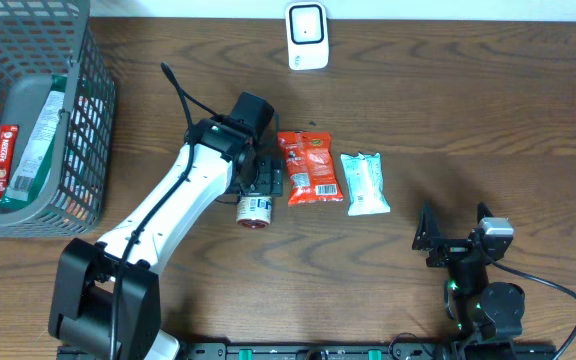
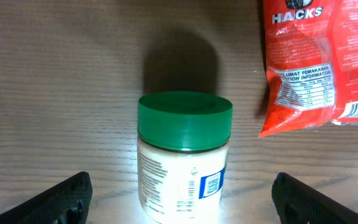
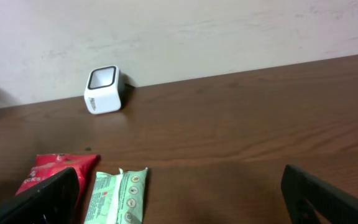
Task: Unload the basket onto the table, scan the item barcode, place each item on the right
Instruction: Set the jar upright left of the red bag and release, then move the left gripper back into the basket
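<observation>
Dark wood-grain table (image 1: 468, 120), pale wall (image 3: 229, 31) behind. Grey wire basket (image 1: 88, 150) at far L w/ packets inside. White scanner (image 1: 307, 36) at back edge, centre. Red snack pack (image 1: 308, 167) and pale green wipes pack (image 1: 365, 183) lie side by side mid-table.

L arm (image 1: 168, 210) reaches diagonally in. L gripper (image 2: 185, 202) hangs over the green-lidded jar (image 2: 182, 155), just L of the red pack. Fingers spread wide either side of it, not touching.

R gripper (image 3: 182, 202) sits low at near R, facing the wall. Fingers fully apart, nothing held.

overhead: top-down; left wrist: close, downward; right wrist: low; shared: red packet (image 1: 308, 167)
</observation>
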